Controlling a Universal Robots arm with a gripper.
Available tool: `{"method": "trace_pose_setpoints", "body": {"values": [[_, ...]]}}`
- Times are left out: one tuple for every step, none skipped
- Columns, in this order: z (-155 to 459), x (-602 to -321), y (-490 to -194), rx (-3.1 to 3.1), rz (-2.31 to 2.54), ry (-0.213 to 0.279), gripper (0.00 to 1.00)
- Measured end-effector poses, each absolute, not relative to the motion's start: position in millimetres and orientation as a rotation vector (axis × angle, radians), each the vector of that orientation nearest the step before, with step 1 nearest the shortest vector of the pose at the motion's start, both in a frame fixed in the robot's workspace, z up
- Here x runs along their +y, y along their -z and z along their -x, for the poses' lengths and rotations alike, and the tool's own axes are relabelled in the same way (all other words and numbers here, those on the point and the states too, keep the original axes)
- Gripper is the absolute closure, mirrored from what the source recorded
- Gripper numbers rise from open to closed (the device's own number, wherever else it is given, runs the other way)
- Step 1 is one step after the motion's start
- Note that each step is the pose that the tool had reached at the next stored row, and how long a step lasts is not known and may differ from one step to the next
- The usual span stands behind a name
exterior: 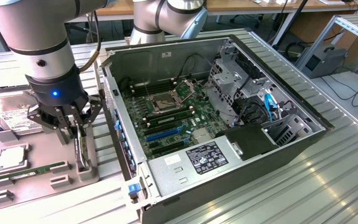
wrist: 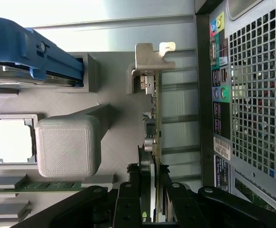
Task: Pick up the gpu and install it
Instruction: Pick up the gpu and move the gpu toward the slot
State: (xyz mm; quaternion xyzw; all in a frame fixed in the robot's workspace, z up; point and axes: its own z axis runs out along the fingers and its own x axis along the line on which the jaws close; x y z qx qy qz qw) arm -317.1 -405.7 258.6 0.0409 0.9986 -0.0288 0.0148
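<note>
2 black fingers of the end effector (exterior: 73, 136) appear to pinch the top edge of the thin dark gpu card with a silver end bracket (wrist: 153, 118), standing on edge directly beneath in the grey holder tray (exterior: 42, 184), its long axis parallel to the open computer case's (exterior: 166, 58) adjacent wall.

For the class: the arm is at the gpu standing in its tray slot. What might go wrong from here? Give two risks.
1. The gripper pinches the thin upright gpu by its faces. The card may tilt or catch in the tray slot.
2. The computer case stands close beside the card, so the metal bracket could knock it.
</note>
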Motion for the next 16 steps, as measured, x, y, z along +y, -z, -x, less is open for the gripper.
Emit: {"method": "trace_pose_setpoints", "body": {"values": [[317.1, -405.7, -258.7, 3.108, -0.127, 0.09, 0.73], [317.1, -405.7, -258.9, 3.108, -0.127, 0.09, 0.73], [317.1, -405.7, -259.2, 3.108, -0.127, 0.09, 0.73], [317.1, -405.7, -259.3, 3.108, -0.127, 0.09, 0.73], [317.1, -405.7, -259.4, 3.108, -0.127, 0.09, 0.73], [317.1, -405.7, -259.6, 3.108, -0.127, 0.09, 0.73], [317.1, -405.7, -259.8, 3.108, -0.127, 0.09, 0.73], [317.1, -405.7, -260.0, 3.108, -0.127, 0.09, 0.73], [317.1, -405.7, -260.2, 3.108, -0.127, 0.09, 0.73], [317.1, -405.7, -261.1, 3.108, -0.127, 0.09, 0.73], [317.1, -405.7, -262.2, 3.108, -0.127, 0.09, 0.73], [317.1, -405.7, -262.3, 3.108, -0.127, 0.09, 0.73], [317.1, -405.7, -262.5, 3.108, -0.127, 0.09, 0.73], [317.1, -405.7, -262.7, 3.108, -0.127, 0.09, 0.73], [317.1, -405.7, -262.9, 3.108, -0.127, 0.09, 0.73], [317.1, -405.7, -263.2, 3.108, -0.127, 0.09, 0.73]]}}
